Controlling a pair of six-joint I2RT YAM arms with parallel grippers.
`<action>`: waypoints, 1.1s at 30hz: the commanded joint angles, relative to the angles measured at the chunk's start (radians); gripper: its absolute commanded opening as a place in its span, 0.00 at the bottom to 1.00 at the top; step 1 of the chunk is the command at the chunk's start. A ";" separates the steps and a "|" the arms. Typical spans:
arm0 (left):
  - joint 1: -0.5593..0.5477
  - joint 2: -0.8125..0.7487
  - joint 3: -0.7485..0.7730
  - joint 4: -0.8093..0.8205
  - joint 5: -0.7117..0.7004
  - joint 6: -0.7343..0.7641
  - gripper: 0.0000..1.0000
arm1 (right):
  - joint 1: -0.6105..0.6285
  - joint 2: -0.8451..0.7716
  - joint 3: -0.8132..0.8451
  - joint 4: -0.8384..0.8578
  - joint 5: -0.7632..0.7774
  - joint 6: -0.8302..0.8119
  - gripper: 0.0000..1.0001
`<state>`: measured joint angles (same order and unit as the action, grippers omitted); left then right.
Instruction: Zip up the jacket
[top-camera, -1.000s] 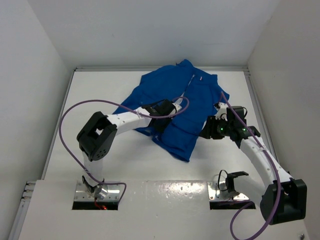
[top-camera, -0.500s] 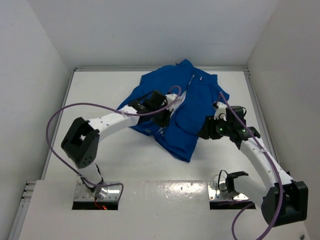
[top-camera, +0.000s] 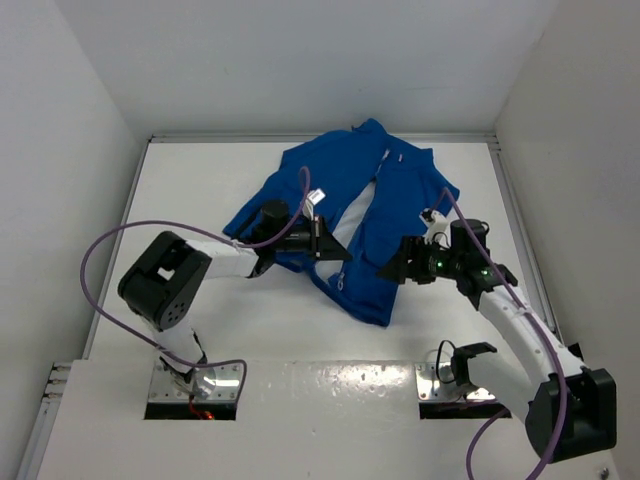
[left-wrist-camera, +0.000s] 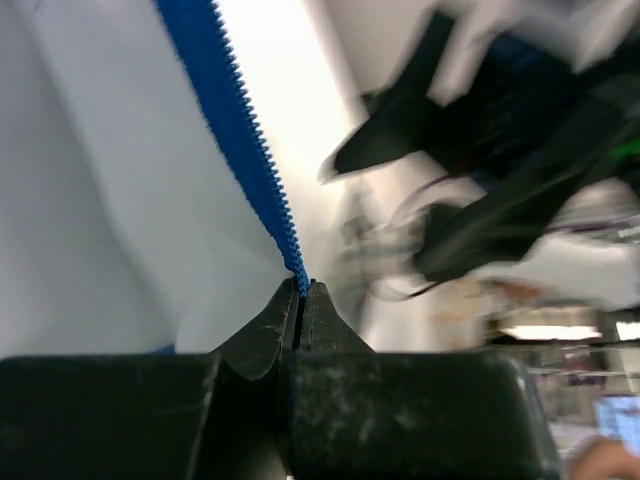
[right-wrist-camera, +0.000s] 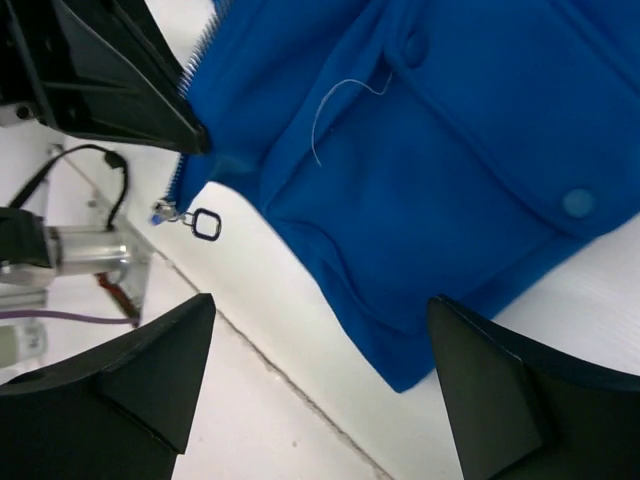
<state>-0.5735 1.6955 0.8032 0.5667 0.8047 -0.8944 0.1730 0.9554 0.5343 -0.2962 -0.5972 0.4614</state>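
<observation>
Toward the table's (top-camera: 200, 190) far edge lay the jacket (top-camera: 385, 195), its front open. The left gripper (left-wrist-camera: 302, 292) pinched its toothed zipper edge (left-wrist-camera: 248, 150) with fingers pressed together, while the right gripper (right-wrist-camera: 320, 305) hovered over the hem, fingers spread.

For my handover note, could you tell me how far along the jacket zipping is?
Nothing is zipped: the bright blue sleeveless fabric jacket gapes open, white lining showing. In hand: left gripper pinched shut on its toothed zipper edge; right gripper hangs open near the silver slider. Left: pulling it up.
</observation>
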 joint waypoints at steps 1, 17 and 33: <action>0.004 0.050 -0.016 0.601 0.093 -0.460 0.00 | 0.010 -0.020 -0.017 0.124 -0.088 0.109 0.87; -0.097 0.266 0.027 1.131 -0.137 -0.974 0.00 | 0.008 -0.061 -0.099 0.321 -0.222 0.286 0.85; -0.037 0.005 0.344 -0.558 -0.078 0.238 0.00 | 0.000 -0.132 -0.031 0.043 -0.207 -0.006 0.91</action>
<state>-0.6399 1.8339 1.0336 0.6529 0.7937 -1.2095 0.1745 0.8558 0.4412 -0.1772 -0.8078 0.5728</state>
